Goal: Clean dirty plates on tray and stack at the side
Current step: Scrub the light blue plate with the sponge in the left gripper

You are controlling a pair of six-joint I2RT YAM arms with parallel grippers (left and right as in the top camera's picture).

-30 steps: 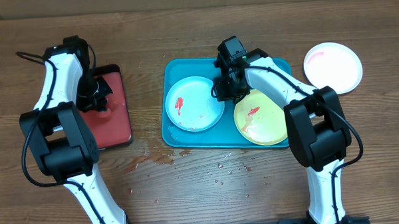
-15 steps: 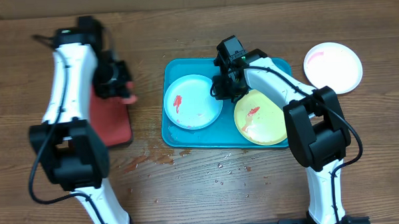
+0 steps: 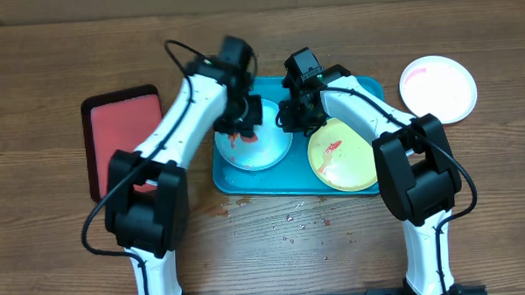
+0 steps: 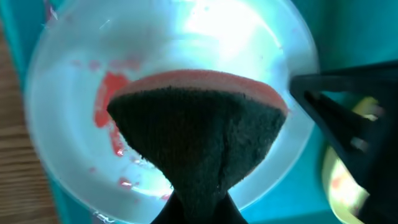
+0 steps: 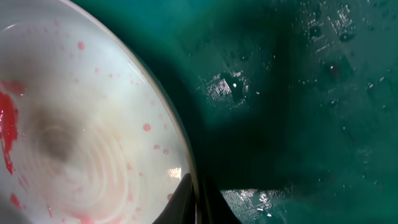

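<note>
My left gripper (image 4: 198, 214) pinches the sponge (image 4: 199, 134) over the light blue plate (image 3: 271, 149), which lies in the tray (image 3: 281, 184). My right gripper (image 5: 198, 200) is pressed together on its rim. Risk: hard scrubbing pulls the rim free, and the plate skids into the yellow-green plate (image 3: 343, 158).

Brown wooden table (image 3: 56, 260) on my overhead feed, turquoise tray (image 3: 300, 179) lying near its middle, black-rimmed red tray (image 3: 113, 139) to the left, well apart; pinkish-white plate (image 3: 438, 89) near the turquoise tray's far right corner, not touching; wet droplets (image 3: 291, 221) scattered on the wood in front.
</note>
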